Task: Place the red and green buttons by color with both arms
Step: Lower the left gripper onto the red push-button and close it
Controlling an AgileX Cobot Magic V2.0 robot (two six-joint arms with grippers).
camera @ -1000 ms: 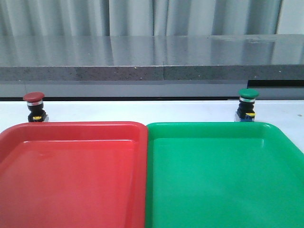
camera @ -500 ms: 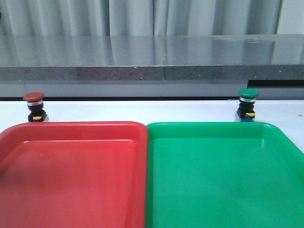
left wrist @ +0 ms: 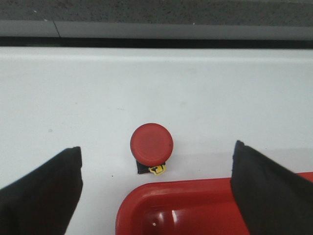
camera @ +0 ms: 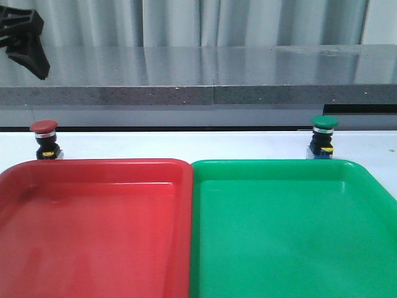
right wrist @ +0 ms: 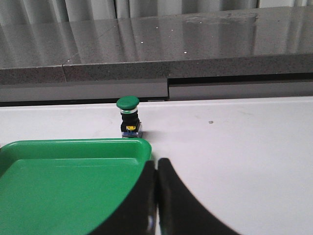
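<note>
While both buttons sat untouched on the bench, left tool (left wrist: 156, 191) hung spread above red button (left wrist: 151, 142); right tool (right wrist: 156, 196) pressed together. Next: descend, pinch.

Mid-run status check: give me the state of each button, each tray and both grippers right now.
red button: upright on the table, just outside the red tray, untouched.
green button: upright on the table behind the green tray, untouched.
red tray: nothing in it.
green tray: nothing in it.
left gripper: open, above the red button.
right gripper: shut, holding nothing.
</note>
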